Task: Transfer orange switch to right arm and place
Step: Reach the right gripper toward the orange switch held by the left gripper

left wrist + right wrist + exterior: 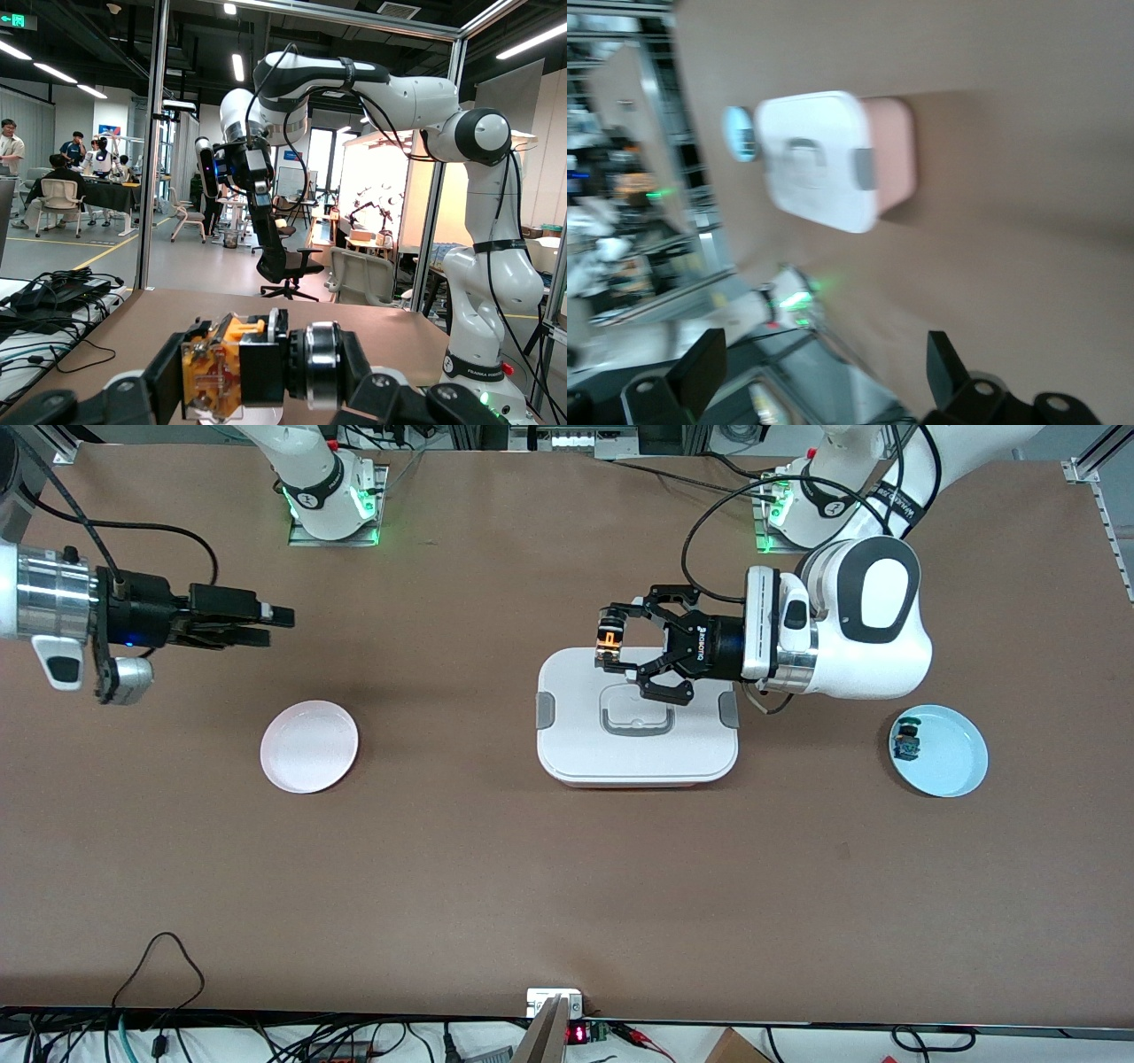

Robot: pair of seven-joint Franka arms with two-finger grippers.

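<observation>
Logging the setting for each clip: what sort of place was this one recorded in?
Most likely a robotics lab in an open-plan workspace. Two arms are bolted to a brown table inside an aluminium frame, cables run along its edge, and people sit at desks in the room.

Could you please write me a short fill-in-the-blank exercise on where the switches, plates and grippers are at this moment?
1. The left gripper is shut on the ____ switch above the white lidded box.
2. The green-blue switch lies on the ____ plate.
3. The pink plate holds ____.
4. The right gripper hangs over bare table, toward the ____ arm's end.

Missing words: orange; blue; nothing; right
</observation>
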